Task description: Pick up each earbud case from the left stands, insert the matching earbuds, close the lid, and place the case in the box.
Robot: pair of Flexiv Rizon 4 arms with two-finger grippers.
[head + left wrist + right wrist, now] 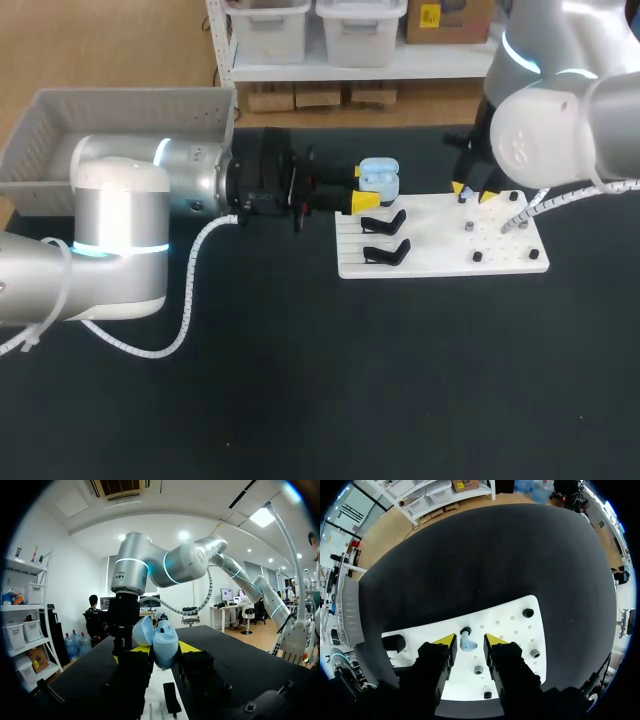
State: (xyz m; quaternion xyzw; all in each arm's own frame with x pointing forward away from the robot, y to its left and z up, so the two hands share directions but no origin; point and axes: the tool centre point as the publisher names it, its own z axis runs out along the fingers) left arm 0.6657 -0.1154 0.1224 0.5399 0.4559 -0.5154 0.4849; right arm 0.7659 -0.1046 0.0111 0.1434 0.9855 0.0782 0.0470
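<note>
Board (440,250) mid-table, box (120,125) behind-left, 2 stands (385,222) on board's left, earbud (467,642) on its right.

Robotics lab: robot arms (120,220) over worktable (300,400)

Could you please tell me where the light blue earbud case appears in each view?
Head view: earbud case at the white board's far left corner.
Left wrist view: between the left gripper's fingers, above the board.
Right wrist view: not in it.
Shared landmark: the white board.
</note>
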